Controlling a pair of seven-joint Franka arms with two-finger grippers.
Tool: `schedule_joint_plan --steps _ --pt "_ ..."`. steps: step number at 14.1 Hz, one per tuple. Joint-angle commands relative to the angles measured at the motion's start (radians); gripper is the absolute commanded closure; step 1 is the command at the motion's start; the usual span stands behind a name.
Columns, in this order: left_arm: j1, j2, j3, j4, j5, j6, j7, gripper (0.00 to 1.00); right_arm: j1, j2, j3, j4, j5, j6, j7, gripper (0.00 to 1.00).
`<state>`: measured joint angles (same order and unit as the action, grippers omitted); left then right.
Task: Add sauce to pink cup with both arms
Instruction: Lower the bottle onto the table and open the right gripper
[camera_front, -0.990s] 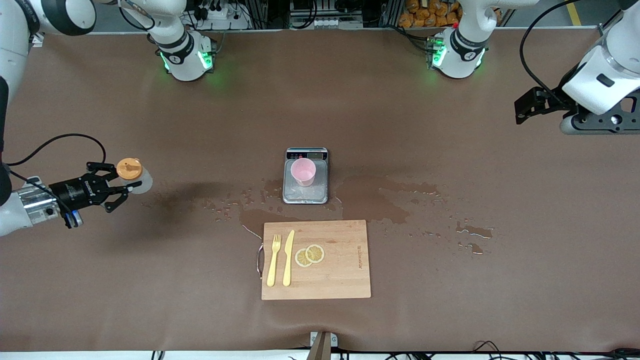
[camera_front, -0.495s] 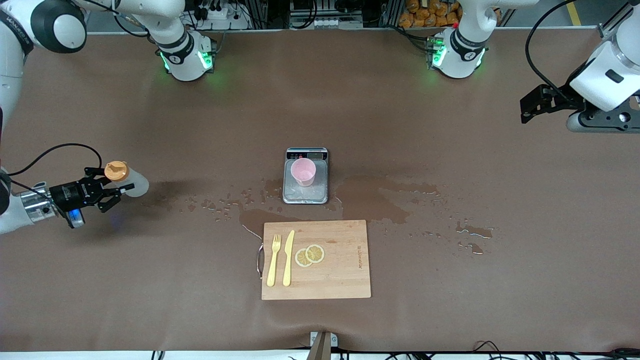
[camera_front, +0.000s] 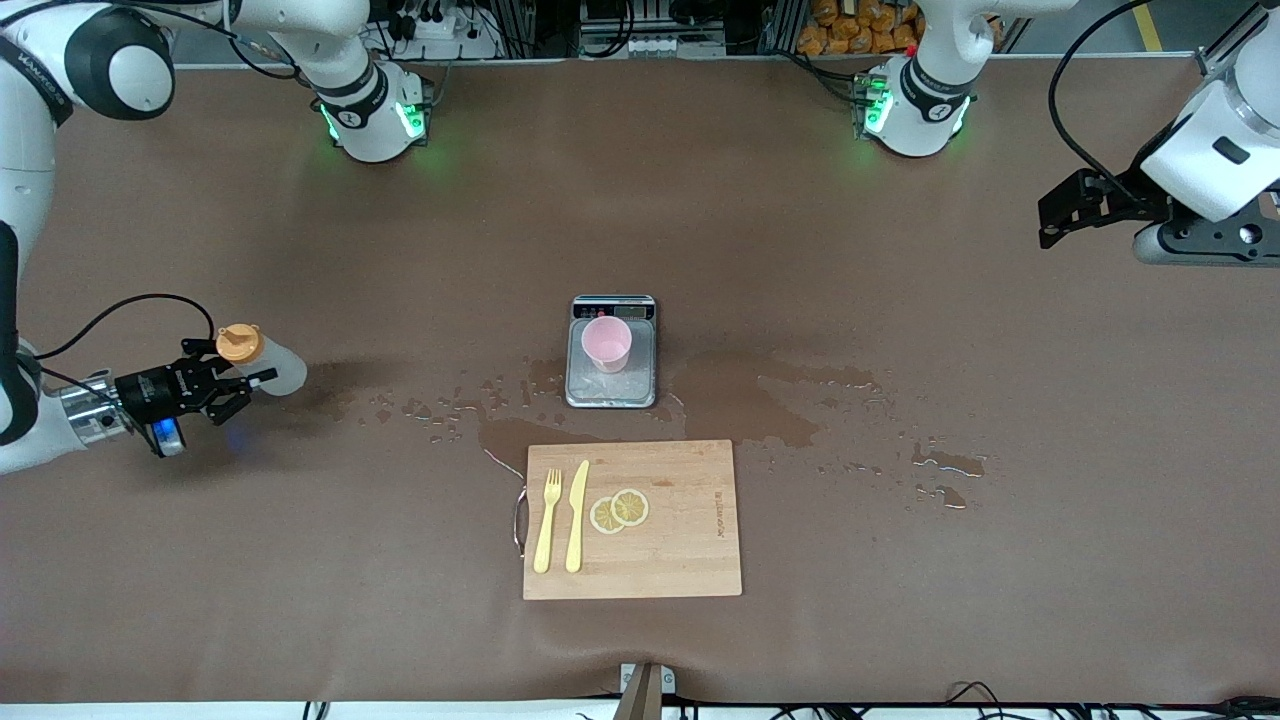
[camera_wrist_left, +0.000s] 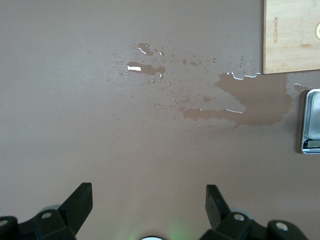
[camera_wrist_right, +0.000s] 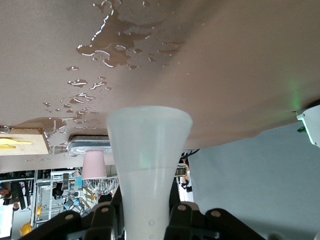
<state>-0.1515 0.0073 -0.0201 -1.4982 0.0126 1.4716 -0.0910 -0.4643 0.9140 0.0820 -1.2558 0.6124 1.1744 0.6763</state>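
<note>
**Sauce bottle held at the right arm's end, cup waiting on the scale**

The right hand (camera_front: 235, 385) is closed on the sauce bottle (camera_front: 262, 362), over the table (camera_front: 900, 560) at the right arm's end. The fingers clamp the translucent body, and the orange cap stays free beside them. In the right wrist view the bottle (camera_wrist_right: 149, 165) fills the space between the two fingers (camera_wrist_right: 182, 212), so the grip seems firm. The bottle is held tilted, not upright, probably so that the nozzle can later be turned down over the cup.

The pink cup (camera_front: 606, 344) stands upright on the grey kitchen scale (camera_front: 612, 385) in the middle of the table, well apart from the bottle, toward the left arm's end from it. I think it stands on the scale so that the amount of sauce can be weighed. Puddles of spilled liquid (camera_front: 740, 395) lie around the scale, so the cloth there may be slippery.

Nearer to the front camera lies a wooden cutting board (camera_front: 660, 560) with a yellow fork (camera_front: 546, 520), a yellow knife (camera_front: 576, 515) and two lemon slices (camera_front: 618, 510).

The left hand (camera_front: 1060, 215) waits over the left arm's end of the table, its fingers (camera_wrist_left: 80, 200) spread open and holding nothing.
</note>
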Motion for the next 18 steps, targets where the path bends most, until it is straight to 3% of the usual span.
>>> schedule_joint_plan --steps 1,16,17,18 --pt "0.004 -0.001 0.003 0.013 -0.025 0.021 0.011 0.00 -0.031 0.020 0.018 0.003 0.024 -0.004 -0.018 0.74" --pt "0.006 -0.003 0.005 0.013 -0.043 0.021 0.010 0.00 -0.100 0.149 0.009 0.001 -0.016 0.048 -0.236 0.67" --pt "0.004 -0.003 0.005 0.013 -0.043 0.021 0.008 0.00 -0.100 0.149 0.009 0.003 -0.014 0.048 -0.238 0.48" --pt "0.004 -0.003 0.005 0.013 -0.042 0.021 0.008 0.00 -0.102 0.149 0.009 0.003 -0.014 0.048 -0.236 0.18"
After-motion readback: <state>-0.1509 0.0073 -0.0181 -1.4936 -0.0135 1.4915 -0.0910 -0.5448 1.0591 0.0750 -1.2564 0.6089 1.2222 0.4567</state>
